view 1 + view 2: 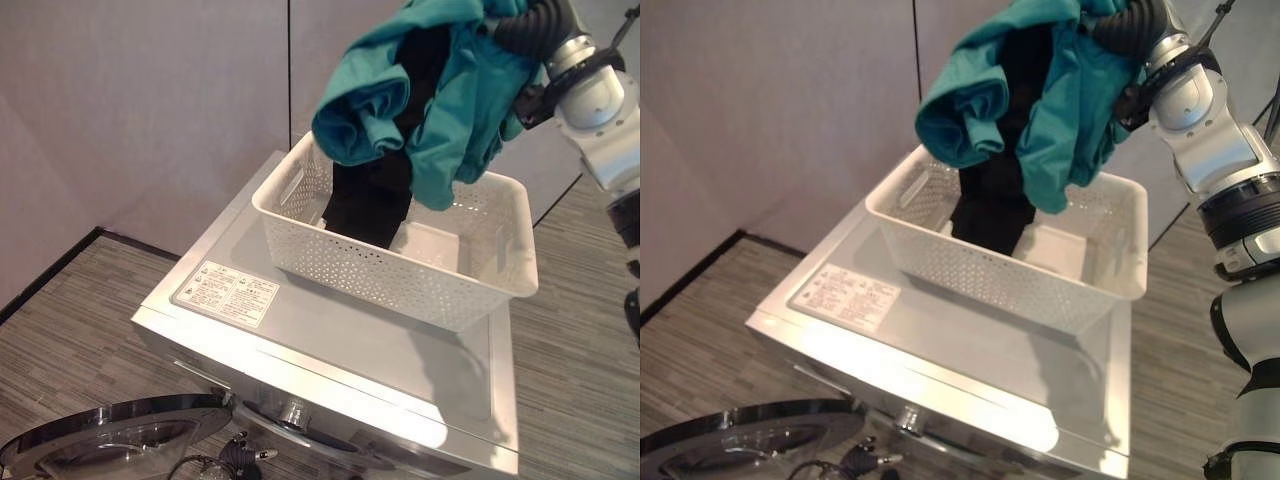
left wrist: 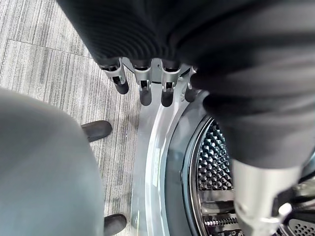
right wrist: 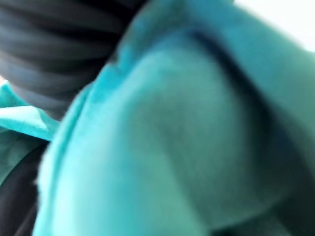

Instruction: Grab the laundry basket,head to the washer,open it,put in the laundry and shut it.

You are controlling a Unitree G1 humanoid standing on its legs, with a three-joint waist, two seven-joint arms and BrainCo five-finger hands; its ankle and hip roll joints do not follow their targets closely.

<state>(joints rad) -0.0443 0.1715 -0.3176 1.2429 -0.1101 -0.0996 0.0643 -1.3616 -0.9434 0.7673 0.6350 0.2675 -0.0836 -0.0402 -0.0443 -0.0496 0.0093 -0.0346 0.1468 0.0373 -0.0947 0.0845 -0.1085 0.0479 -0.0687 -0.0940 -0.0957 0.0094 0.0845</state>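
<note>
On top of the washer point(image 1: 330, 330) a white perforated laundry basket point(image 1: 400, 275) is set, and above it a bundle of laundry is held up by the right hand point(image 1: 1120, 25) — a teal garment point(image 1: 440, 100) with a black garment point(image 1: 375, 195) hanging from it, whose lower end is seen inside the basket. The right hand's fingers are in the cloth, nearly closed on it, and the clothes are plainly borne by that arm. Low at the front, the round glass door point(image 1: 110, 440) is seen swung open, and the studded steel drum point(image 2: 216, 167) is shown in the left wrist view beside the left hand point(image 2: 145, 81), whose fingers are held fairly straight and grip nothing. By this evidence the basket has been carried and the washer opened — the laundry is judged to be mid-transfer, not yet in the drum, and loading and shutting the door are left.
</note>
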